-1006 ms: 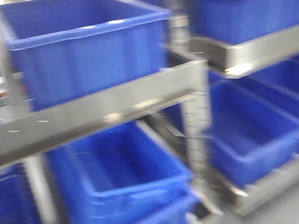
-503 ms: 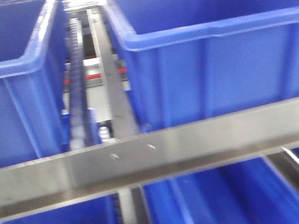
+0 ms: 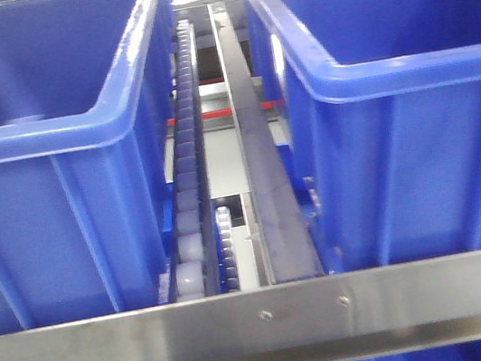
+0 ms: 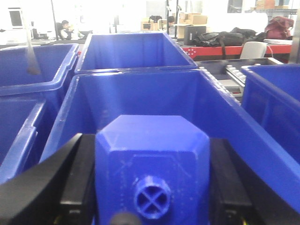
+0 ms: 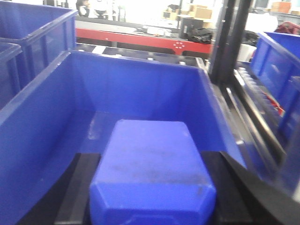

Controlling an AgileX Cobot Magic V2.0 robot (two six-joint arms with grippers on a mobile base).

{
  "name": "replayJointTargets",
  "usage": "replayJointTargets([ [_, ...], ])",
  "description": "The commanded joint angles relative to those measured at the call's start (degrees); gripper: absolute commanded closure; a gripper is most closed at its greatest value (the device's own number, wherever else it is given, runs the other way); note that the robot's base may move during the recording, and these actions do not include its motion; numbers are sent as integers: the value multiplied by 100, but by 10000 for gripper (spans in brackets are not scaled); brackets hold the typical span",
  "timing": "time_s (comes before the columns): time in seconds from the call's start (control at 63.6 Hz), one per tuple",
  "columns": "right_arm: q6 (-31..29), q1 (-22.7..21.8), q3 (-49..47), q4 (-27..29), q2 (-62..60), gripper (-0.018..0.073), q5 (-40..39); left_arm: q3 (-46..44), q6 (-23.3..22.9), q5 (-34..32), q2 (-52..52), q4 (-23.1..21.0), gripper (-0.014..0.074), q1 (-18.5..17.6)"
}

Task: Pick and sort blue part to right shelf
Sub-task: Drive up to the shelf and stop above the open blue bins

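In the left wrist view my left gripper is shut on the blue part, a solid-blue block with sloped shoulders and a round, cross-ribbed knob facing the camera. It hangs over an open blue bin. In the right wrist view my right gripper is shut on a similar blue block, held over another blue bin. Its knob end is cut off by the frame edge. Neither gripper shows in the front view.
The front view shows two large blue bins on a shelf, behind a steel front rail. A roller track and a dark bar run between them.
The front view has swung from the shelf post and lower bins to a closer look at two upper bins. The roller track now lies in the middle.
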Motion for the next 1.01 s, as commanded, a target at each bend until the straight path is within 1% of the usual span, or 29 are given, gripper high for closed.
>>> replayJointTargets([
  [0.0,-29,-39,-181,-53,34,160,-514,-168,-58,-533,82,-55,188,4],
  [0.99,-29,-39,-181,-53,34,160,-514,-168,-58,-533,82,-55,188,4],
])
